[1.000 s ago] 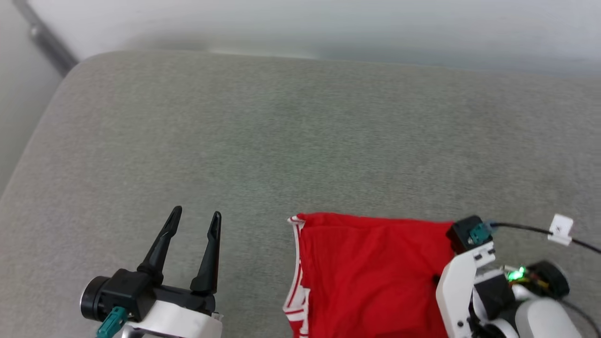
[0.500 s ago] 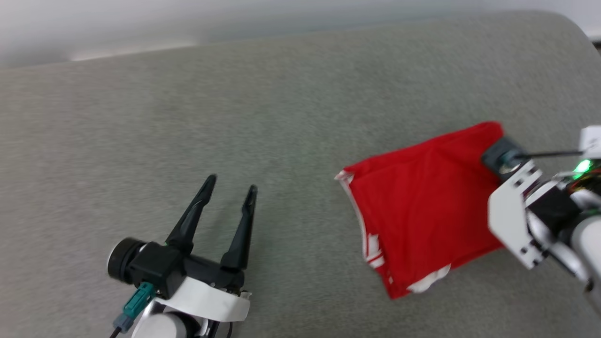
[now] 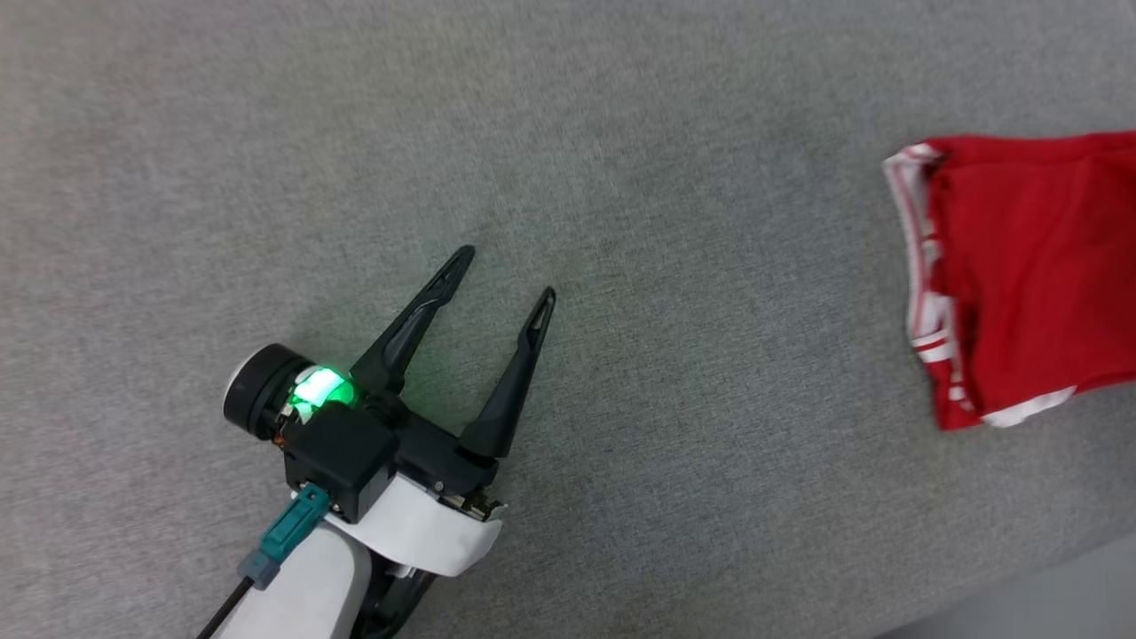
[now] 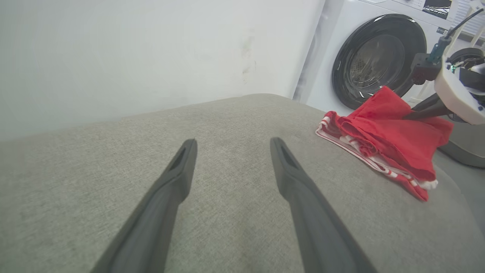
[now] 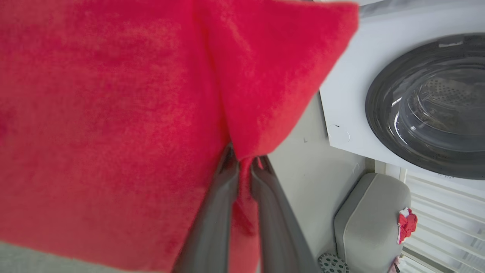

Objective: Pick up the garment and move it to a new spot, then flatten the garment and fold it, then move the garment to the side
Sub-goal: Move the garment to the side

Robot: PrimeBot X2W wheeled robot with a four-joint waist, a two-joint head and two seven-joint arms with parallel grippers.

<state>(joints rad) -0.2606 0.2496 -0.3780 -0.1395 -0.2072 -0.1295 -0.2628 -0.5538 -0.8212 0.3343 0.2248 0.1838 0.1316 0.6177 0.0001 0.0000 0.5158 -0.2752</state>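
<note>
The right gripper (image 5: pixel 244 161) was clamped on a pinch of the garment (image 5: pixel 113 113), its 2 fingers pressed together with red cloth bunched between them. The folded garment lay near the right end of the grey cushion (image 3: pixel 621 177), 1 corner raised in that grip, with the washing machine (image 4: pixel 379 57) behind. The left gripper (image 3: pixel 506 271) hovered well apart from it, fingers spread, holding nothing. The cloth looked light, soft and limp, likely to sag and unfold. A hold through all layers at a folded edge seemed safest.
</note>
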